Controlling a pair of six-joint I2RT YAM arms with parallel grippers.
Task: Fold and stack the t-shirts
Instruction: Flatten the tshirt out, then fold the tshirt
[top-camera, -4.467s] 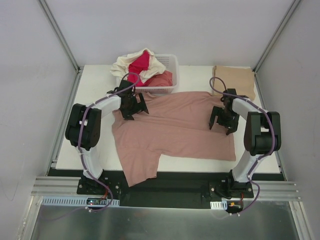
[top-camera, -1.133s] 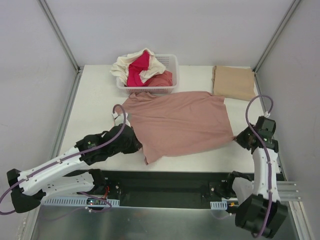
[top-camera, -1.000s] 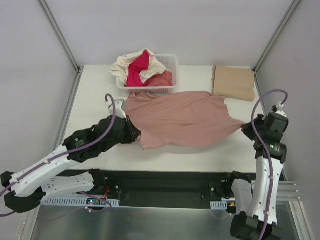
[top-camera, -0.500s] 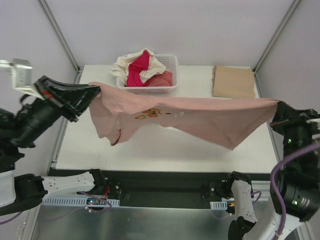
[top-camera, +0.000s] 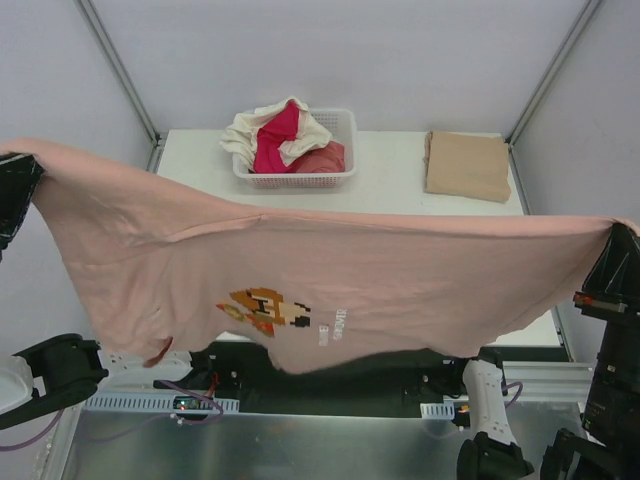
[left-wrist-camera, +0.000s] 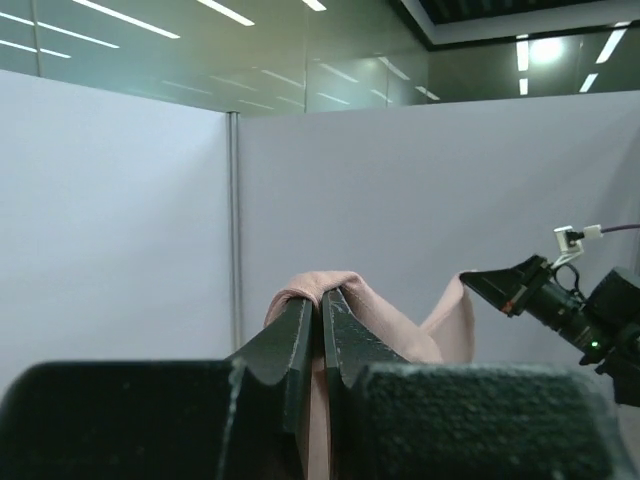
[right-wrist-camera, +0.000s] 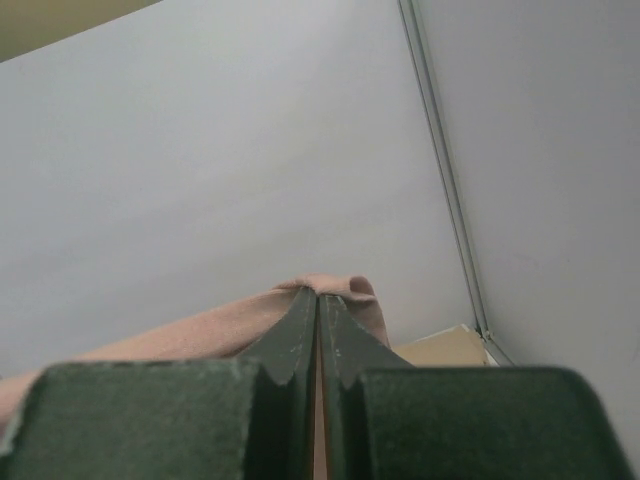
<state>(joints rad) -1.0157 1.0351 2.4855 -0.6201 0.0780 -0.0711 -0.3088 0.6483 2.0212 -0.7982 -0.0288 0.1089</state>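
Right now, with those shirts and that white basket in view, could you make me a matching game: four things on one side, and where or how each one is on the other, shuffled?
Things:
1. dusty-pink cotton t-shirt with a pixel-game print
2. tan cotton t-shirt
3. magenta t-shirt
4. white plastic lattice basket

States:
A. folded flat at the far right of the table
B. crumpled among other clothes
C. held up, spread wide in the air
D. standing at the far edge, heaped full

Pairs: 1-C, 2-A, 3-B, 4-D.
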